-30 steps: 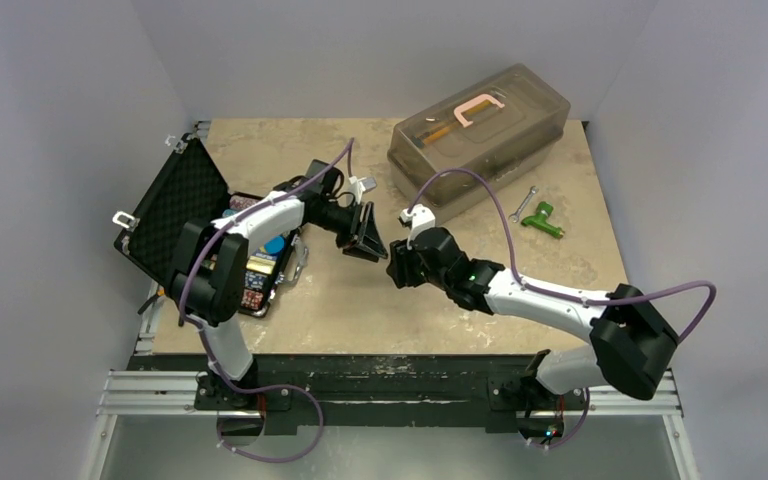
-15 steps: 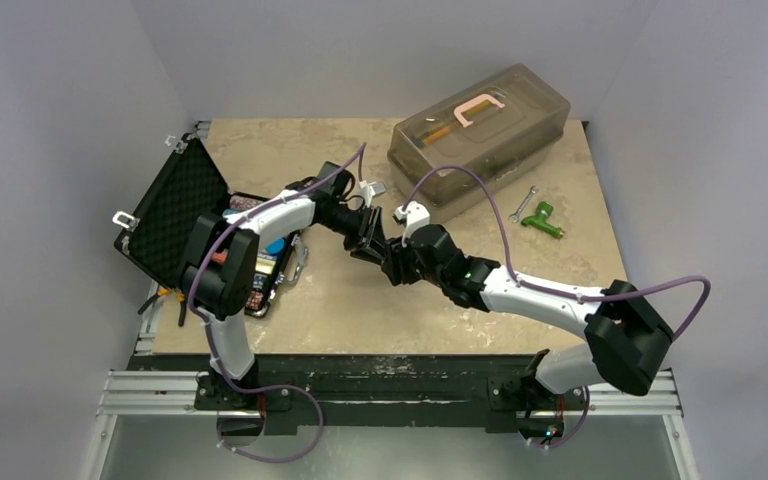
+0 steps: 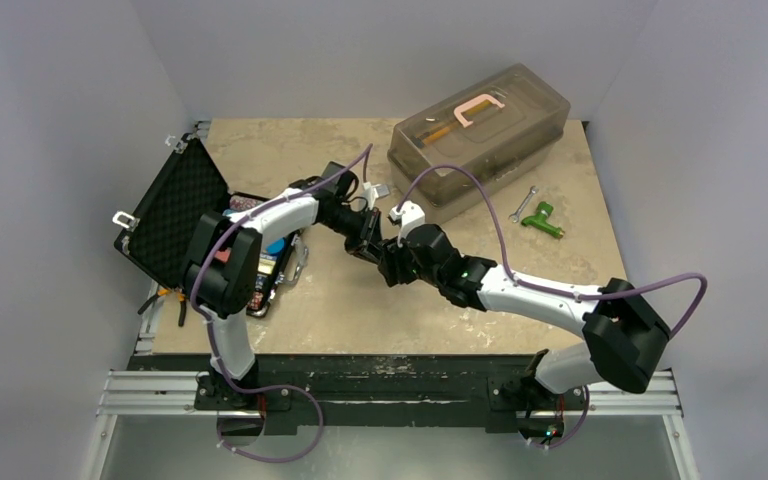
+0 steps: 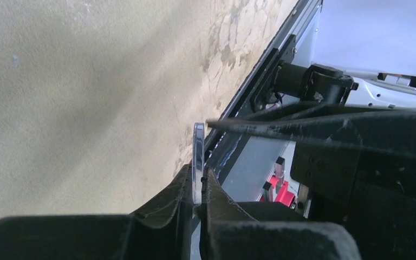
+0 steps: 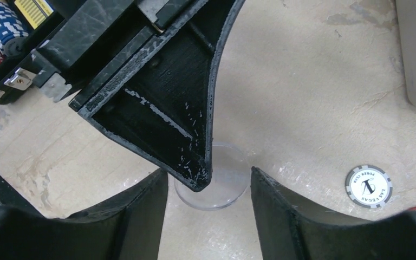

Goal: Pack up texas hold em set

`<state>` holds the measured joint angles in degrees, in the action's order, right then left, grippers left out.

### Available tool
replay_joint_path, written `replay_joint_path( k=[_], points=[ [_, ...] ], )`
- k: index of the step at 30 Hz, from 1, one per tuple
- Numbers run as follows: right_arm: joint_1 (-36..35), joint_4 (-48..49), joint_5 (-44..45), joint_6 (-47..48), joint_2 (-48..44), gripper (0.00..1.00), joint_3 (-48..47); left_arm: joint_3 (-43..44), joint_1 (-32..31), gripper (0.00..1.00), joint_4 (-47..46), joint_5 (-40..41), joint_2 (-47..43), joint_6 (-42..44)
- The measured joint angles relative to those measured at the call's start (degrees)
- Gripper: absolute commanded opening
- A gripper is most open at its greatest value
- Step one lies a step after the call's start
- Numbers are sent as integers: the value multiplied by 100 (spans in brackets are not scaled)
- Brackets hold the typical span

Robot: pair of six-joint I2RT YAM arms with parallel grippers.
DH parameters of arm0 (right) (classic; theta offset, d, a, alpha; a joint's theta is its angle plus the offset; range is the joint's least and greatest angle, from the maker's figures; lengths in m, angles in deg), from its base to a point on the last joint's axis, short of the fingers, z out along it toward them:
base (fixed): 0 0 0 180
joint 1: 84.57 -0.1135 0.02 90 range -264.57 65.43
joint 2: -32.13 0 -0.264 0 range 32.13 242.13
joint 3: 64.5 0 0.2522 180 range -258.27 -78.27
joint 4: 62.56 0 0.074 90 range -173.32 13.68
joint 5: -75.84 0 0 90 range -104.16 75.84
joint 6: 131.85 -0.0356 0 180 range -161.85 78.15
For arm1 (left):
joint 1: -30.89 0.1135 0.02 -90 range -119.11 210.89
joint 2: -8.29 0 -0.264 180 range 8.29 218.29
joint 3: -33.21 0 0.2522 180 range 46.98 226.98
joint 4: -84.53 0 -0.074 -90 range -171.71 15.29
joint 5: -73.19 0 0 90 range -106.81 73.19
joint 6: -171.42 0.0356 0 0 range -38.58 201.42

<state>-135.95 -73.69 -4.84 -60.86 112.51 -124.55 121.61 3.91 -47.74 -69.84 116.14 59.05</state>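
Mottled beige tabletop (image 3: 360, 310) underlies left claw (image 4: 197, 184) pinching thin clear round disc (image 4: 198, 143).

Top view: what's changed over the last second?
The right tool moved left, carrying the clear disc into the left tool, which was partly open and has now shut on it. The right tool is letting go. Case, tub and wrench stayed put.

The grey-and-white chip (image 5: 368, 186) lying flat on the table (image 5: 314, 81) reads "POKER CLUB" around its upper arc and "LAS VEGAS" around its lower arc.
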Motion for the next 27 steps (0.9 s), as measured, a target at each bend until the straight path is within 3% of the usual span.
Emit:
replay_joint_path(
  k=[4,10,18,21,27],
  points=[
    [0,-42,149,13,-13,74,0,186,-11,0,424,332,-2,297],
    [0,-341,494,-111,-597,75,129,503,4,0,1259,1974,-365,1010],
    [0,-1060,1104,-98,-1130,75,402,208,122,0,1709,3847,-1600,1860],
    [0,-1255,1174,-87,-1432,75,719,66,494,0,1834,4074,-1847,1967],
    [0,-1370,1213,-46,-1864,75,874,-184,2055,0,2033,4485,-2109,1989]
  ],
)
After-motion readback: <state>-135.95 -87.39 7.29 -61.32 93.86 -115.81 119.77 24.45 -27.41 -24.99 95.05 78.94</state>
